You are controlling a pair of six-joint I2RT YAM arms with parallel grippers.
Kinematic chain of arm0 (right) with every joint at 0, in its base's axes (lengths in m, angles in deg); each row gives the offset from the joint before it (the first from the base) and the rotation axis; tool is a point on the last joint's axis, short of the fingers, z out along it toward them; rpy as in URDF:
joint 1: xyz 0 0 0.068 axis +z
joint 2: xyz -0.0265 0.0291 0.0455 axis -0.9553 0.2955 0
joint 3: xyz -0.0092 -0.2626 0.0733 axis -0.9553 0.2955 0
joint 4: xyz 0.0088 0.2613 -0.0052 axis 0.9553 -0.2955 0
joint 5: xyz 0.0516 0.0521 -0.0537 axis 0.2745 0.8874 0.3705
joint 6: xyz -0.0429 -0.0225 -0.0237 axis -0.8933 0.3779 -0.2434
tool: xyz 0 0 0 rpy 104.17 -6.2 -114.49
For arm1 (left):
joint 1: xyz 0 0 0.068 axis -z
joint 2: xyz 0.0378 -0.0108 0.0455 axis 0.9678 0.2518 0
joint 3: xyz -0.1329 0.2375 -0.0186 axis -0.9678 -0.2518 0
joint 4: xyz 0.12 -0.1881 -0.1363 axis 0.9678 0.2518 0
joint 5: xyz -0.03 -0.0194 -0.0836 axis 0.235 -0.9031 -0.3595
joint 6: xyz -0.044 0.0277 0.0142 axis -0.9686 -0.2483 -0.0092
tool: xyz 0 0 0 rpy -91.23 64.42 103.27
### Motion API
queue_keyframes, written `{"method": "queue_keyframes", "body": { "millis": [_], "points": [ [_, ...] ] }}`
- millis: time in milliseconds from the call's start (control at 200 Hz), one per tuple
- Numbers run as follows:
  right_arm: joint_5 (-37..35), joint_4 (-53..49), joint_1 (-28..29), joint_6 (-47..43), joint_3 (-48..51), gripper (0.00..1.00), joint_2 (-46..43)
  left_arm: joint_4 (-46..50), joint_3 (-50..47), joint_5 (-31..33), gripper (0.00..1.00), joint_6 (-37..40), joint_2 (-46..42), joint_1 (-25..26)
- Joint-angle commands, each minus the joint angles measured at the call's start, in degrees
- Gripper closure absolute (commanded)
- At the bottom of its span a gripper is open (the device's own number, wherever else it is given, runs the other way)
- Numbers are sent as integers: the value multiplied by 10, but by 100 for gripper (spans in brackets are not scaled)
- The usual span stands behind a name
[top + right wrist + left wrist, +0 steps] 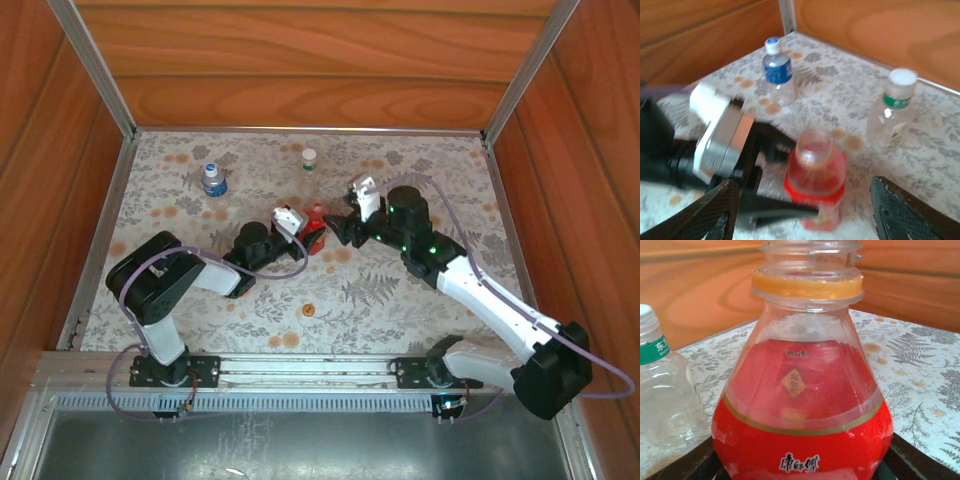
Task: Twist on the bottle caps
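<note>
Standing capless, red bottle (802, 440), orange cap (308, 311) on the table

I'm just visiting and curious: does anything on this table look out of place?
Yes. The red bottle stands uncapped in the middle, while what looks like its orange cap lies alone, well apart, toward the near edge. The blue-label bottle and slim clear bottle both wear caps.
</note>
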Motion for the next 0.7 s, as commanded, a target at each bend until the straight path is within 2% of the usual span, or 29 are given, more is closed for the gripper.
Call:
{"method": "queue_keyframes", "body": {
  "millis": [0, 270, 585, 695],
  "points": [
    [49, -33, 17, -57, 35, 27, -33, -17, -12, -34, 39, 12, -19, -16],
    [83, -79, 72, -89, 117, 27, -74, -16, -52, -101, 38, -2, -47, -52],
    [75, 3, 174, -139, 181, 29, 26, -16, -70, -132, 38, -15, -53, -71],
    [70, 19, 187, -154, 184, 35, 73, -16, -75, -133, 38, -14, -56, -74]
  ]
}}
